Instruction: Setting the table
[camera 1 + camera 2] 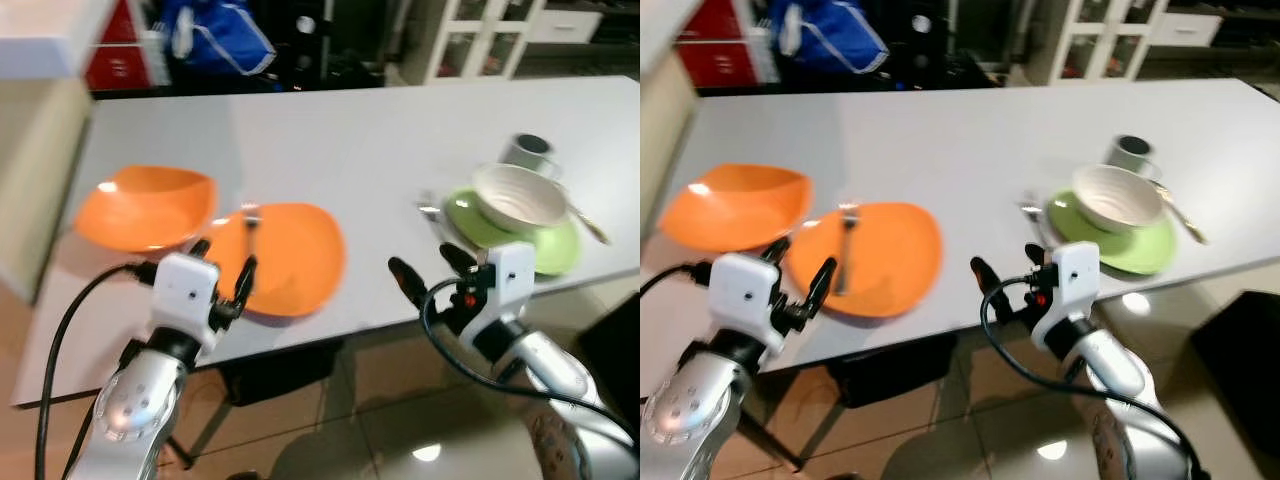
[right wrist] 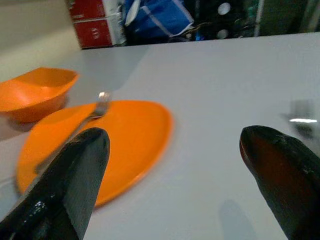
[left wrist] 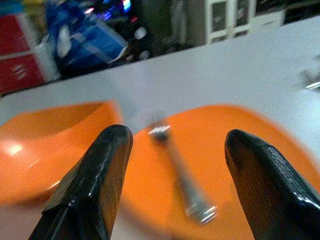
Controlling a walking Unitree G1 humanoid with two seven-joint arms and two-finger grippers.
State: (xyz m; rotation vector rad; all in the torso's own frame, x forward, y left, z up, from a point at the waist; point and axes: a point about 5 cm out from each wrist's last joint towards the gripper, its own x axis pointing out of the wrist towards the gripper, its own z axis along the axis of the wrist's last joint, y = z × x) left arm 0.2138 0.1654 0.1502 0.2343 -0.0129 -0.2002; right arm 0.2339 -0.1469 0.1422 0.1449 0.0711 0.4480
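We have a grey table [image 1: 330,130] with two place settings half laid: on our right a green plate [image 1: 555,245] carries a white bowl [image 1: 518,195], with a mug [image 1: 528,152] just behind it, a spoon [image 1: 588,222] at its far side and a piece of cutlery [image 1: 428,207], too blurred to name, at its near left edge. On our left an orange plate [image 1: 290,255] lies near the table's front edge with a fork [image 1: 845,250] resting on top of it, and an orange bowl [image 1: 145,205] sits just beside it, off the plate. Our left gripper [image 1: 225,270] hovers at the near rim of the orange plate, fingers [image 3: 95,180] spread wide and holding nothing, the fork lined up between them in the wrist view. Our right gripper [image 1: 430,270] also stands open and empty, at the table's edge between the two plates. We judge the step in hand to be clearing the fork off the orange plate so the bowl can go on it, as on the green setting. To do it well we should come in low along the handle, close on its middle rather than the tines, lift straight so the plate does not slide toward the edge, and lay the fork beside the plate.
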